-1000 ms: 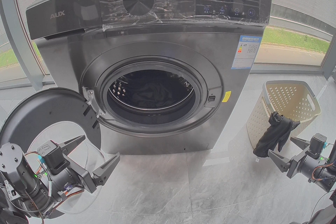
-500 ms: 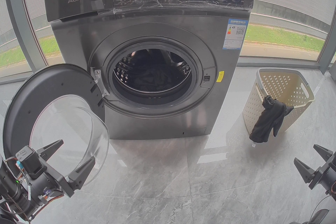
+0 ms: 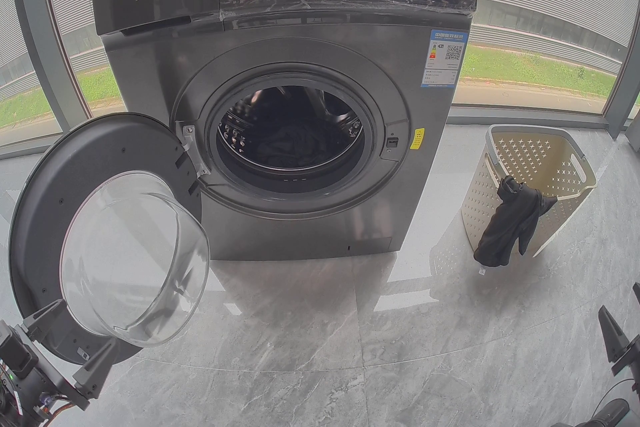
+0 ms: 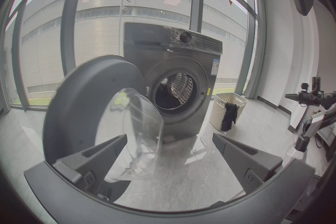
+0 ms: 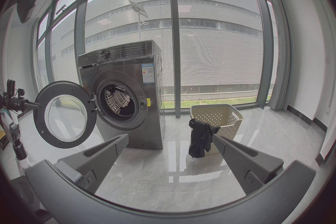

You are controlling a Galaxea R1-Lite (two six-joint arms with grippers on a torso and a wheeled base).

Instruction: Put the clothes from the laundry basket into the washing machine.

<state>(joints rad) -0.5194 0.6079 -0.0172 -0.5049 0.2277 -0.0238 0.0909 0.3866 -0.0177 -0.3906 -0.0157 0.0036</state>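
A grey front-loading washing machine (image 3: 287, 101) stands ahead with its round door (image 3: 100, 228) swung open to the left. Dark clothes (image 3: 293, 141) lie inside the drum. To its right a cream laundry basket (image 3: 533, 181) stands on the floor, with a black garment (image 3: 510, 221) draped over its front rim. My left gripper (image 3: 67, 348) is open and empty at the lower left, in front of the door. My right gripper (image 5: 168, 151) is open and empty at the lower right, well short of the basket (image 5: 217, 118) and garment (image 5: 200, 137).
Glass walls with grey pillars (image 3: 33, 28) run behind the machine. Polished grey floor tiles (image 3: 373, 341) stretch free between me and the machine. The open door (image 4: 94, 105) stands close ahead of the left gripper (image 4: 168, 151). My left arm (image 5: 12, 119) is off to the left.
The whole head view has pulled back from the machine, so the camera moved. Both grippers have shifted in view toward the lower corners, the right one away from the black garment. Both stayed open.
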